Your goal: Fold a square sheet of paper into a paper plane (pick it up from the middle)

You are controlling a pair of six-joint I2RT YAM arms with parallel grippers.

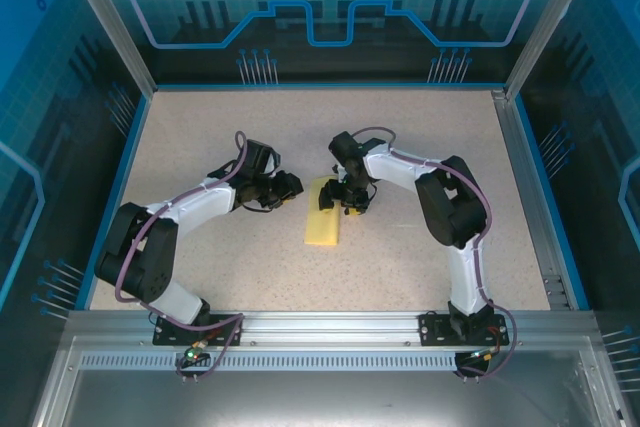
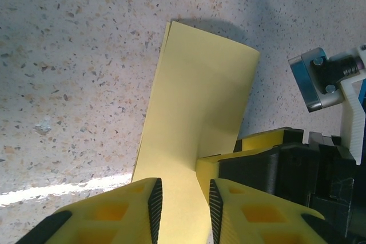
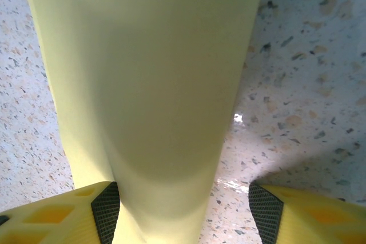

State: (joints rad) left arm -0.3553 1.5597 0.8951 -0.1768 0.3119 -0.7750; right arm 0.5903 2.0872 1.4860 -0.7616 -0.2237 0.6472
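The square sheet of paper (image 1: 322,219) is a pale yellow sheet folded into a long narrow strip and lies on the speckled table between both arms. My left gripper (image 1: 289,187) hovers at the strip's far end. In the left wrist view its jaws (image 2: 186,207) stand partly open, with the paper (image 2: 200,101) below the gap between the pads. My right gripper (image 1: 351,199) is at the same end from the other side. Its jaws (image 3: 186,212) are partly open, and the paper (image 3: 148,84) curves up between them against the left pad (image 3: 106,210). One right finger (image 2: 229,167) rests at the strip's edge.
The speckled table (image 1: 430,127) is ringed by a blue rim, with an aluminium rail (image 1: 330,325) at the near edge where both arm bases are bolted. Blue printed panels wall the cell. The two wrists sit close together over the paper's far end.
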